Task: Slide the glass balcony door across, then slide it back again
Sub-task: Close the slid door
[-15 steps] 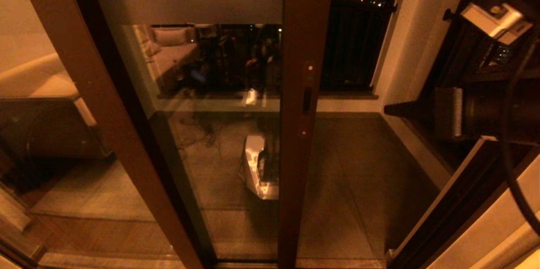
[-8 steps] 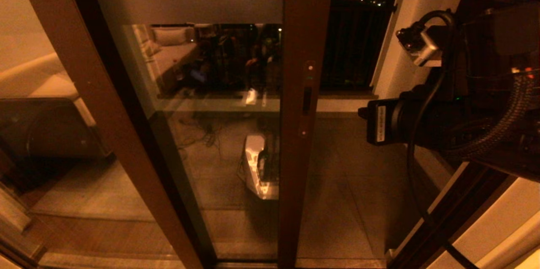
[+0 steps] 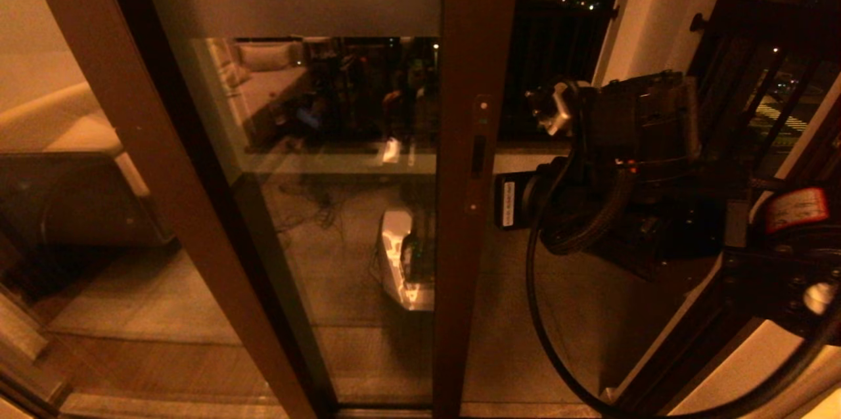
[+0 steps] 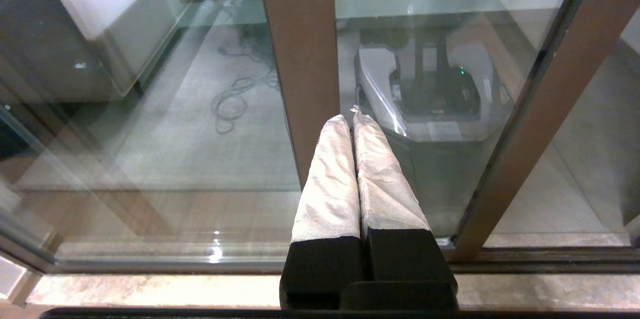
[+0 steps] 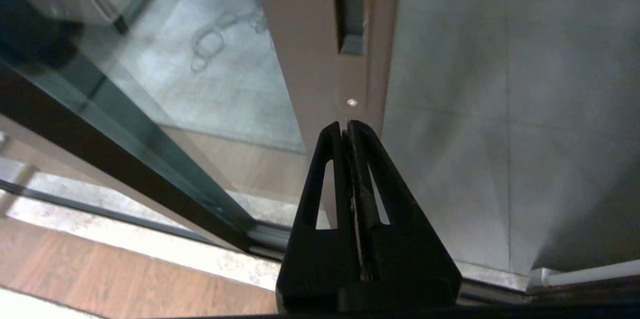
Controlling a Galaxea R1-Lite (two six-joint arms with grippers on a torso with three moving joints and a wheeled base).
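Note:
The glass balcony door point(image 3: 341, 143) has a dark brown frame and a frosted band point(image 3: 295, 2) near its top. Its stile point(image 3: 470, 64) stands mid-view with the slot handle point(image 3: 477, 156) in it, and an open gap lies to the stile's right. My right arm point(image 3: 611, 163) reaches in from the right, its end close beside the stile at handle height. In the right wrist view my right gripper point(image 5: 346, 123) is shut and empty, its tips just short of the stile, under the screw point(image 5: 352, 102) below the slot handle point(image 5: 350, 14). My left gripper point(image 4: 351, 117) is shut and empty, low before the glass.
The unmoving glass panel with the lighter brown post point(image 3: 131, 143) stands at the left. Beyond the gap are the balcony floor point(image 3: 545, 287), a white wall point(image 3: 631, 77) and a dark railing point(image 3: 742, 77). The floor track point(image 5: 150, 239) runs below. My base is mirrored in the glass point(image 3: 404, 261).
My right arm has swung in from the far right towards the door's stile and now sits next to the handle. The door has not moved.

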